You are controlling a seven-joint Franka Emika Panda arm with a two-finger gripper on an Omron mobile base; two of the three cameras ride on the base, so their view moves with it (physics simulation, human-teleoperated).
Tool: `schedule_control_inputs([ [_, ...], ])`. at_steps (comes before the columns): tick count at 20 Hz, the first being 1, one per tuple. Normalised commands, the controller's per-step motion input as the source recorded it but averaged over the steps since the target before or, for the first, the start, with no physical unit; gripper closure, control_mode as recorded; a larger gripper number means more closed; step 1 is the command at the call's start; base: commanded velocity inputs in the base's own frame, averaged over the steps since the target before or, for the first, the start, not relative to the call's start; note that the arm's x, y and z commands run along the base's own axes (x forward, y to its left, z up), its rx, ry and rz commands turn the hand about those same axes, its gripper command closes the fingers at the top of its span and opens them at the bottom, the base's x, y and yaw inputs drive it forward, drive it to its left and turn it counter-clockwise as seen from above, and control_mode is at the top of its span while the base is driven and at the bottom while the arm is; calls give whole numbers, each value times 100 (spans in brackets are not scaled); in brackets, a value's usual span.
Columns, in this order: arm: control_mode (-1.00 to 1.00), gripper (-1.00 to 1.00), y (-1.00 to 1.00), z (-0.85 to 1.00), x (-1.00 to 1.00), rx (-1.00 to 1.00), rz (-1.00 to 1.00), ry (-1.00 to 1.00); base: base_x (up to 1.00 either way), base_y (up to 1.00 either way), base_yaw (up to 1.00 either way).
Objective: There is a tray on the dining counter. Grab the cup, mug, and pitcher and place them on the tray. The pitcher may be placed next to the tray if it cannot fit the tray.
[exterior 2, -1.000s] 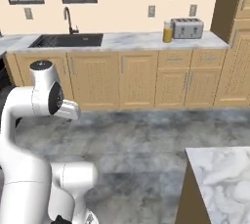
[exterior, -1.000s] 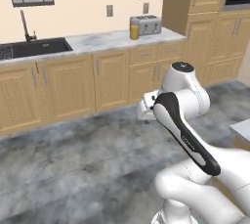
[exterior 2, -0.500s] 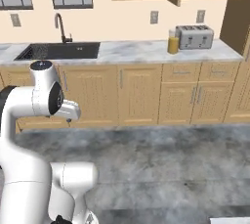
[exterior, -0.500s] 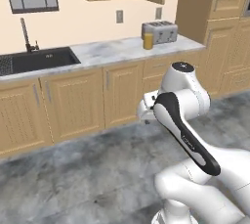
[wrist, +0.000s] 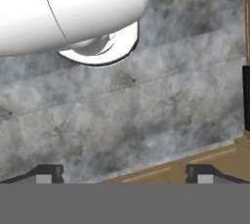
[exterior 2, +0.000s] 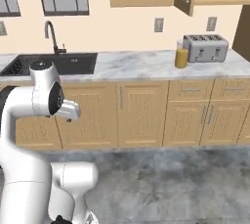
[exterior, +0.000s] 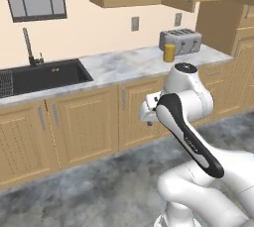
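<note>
Currently our tool (wrist: 124, 173) spread wide, nothing between its tips, pointing down at grey stone floor (wrist: 146, 105) with cabinet fronts (wrist: 205, 162) just ahead of tips. We see pitcher (exterior: 169, 52) (exterior 2: 181, 56), orange in lower part, upright on marble counter (exterior: 124, 65), well above tool and far off, touching or just beside toaster (exterior: 180, 41). Sink (exterior: 39, 75) on same counter, well apart from pitcher.

Sink (exterior: 39, 75) cut off at left edge
</note>
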Motion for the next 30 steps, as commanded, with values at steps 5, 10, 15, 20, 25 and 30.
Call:
schedule_control_inputs([
  [5,100,-100,0,0,0,0,0,0,100,-15,0],
  [10,100,-100,0,0,0,0,0,0,100,-81,11],
  [15,100,-100,0,0,0,0,0,0,93,-100,22],
  [20,100,-100,0,0,0,0,0,0,15,-56,18],
  [25,100,-100,0,0,0,0,0,0,0,-18,11],
  [30,100,-100,0,0,0,0,0,0,46,-77,17],
])
